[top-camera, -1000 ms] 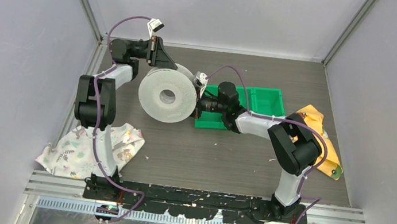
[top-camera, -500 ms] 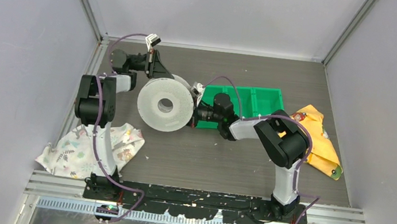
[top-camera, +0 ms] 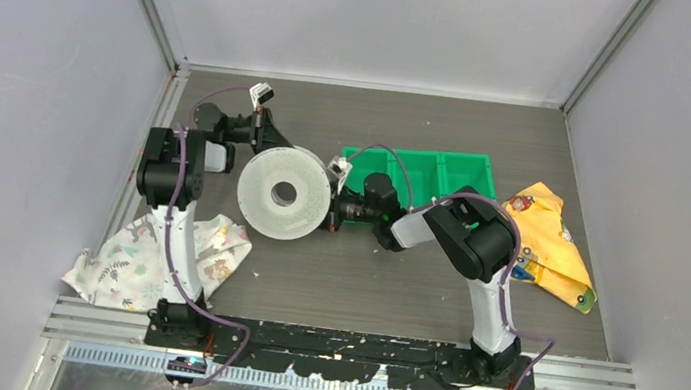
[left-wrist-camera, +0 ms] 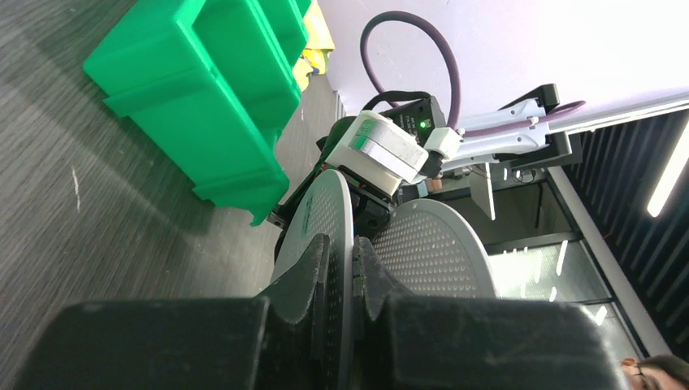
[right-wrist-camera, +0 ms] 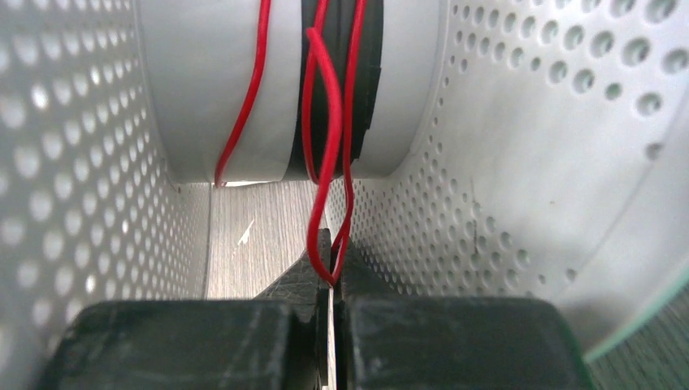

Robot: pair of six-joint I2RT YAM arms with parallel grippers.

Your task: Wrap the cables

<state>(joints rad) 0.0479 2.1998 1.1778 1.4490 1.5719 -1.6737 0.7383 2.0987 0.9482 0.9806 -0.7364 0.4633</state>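
A white perforated spool (top-camera: 283,192) is held above the table, one flange facing up. My left gripper (top-camera: 267,134) is shut on one flange of the spool (left-wrist-camera: 325,244); the other flange shows beside it. My right gripper (top-camera: 335,204) reaches between the flanges and is shut on thin red cables (right-wrist-camera: 329,175). These run up from my closed fingers (right-wrist-camera: 305,280) to the spool's core (right-wrist-camera: 203,81), where red and dark strands lie wound round it. Another red strand (right-wrist-camera: 244,97) crosses the core to the left.
A green bin (top-camera: 425,170) lies behind the right arm and shows in the left wrist view (left-wrist-camera: 219,89). A yellow cloth (top-camera: 552,242) lies at the right, a patterned white cloth (top-camera: 151,260) at the near left. Side walls enclose the table.
The spool and both grippers have moved down and nearer to the table. The right arm has folded in to the left, and the green bin shows more fully behind it.
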